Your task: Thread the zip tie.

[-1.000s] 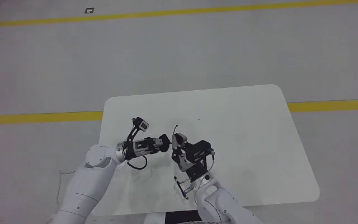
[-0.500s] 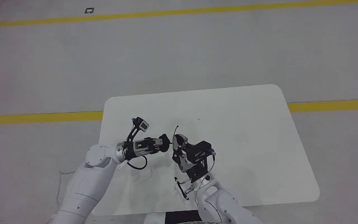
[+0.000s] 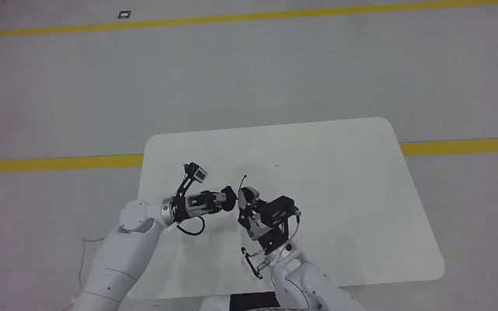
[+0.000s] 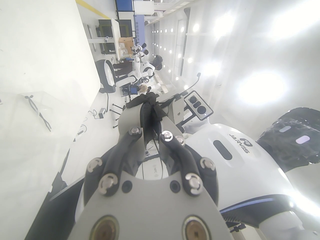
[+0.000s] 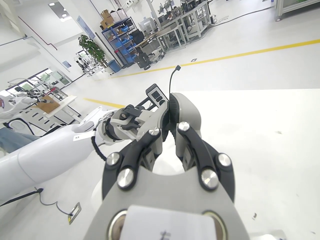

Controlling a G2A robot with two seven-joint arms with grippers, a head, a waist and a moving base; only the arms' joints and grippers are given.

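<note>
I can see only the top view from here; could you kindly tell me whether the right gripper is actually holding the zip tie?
Observer: Yes; the right wrist view shows the right gripper shut on the zip tie, with the strap clamped in it.
Operator: Thank you. Where is the head?
Observer: The head sticks out free past the gripper's tip, on a slightly curved stretch of strap.
Operator: And the dark strokes at the robot-side edge of the table?
Observer: The left wrist view shows them as black zip ties lying in what looks like a clear container.
</note>
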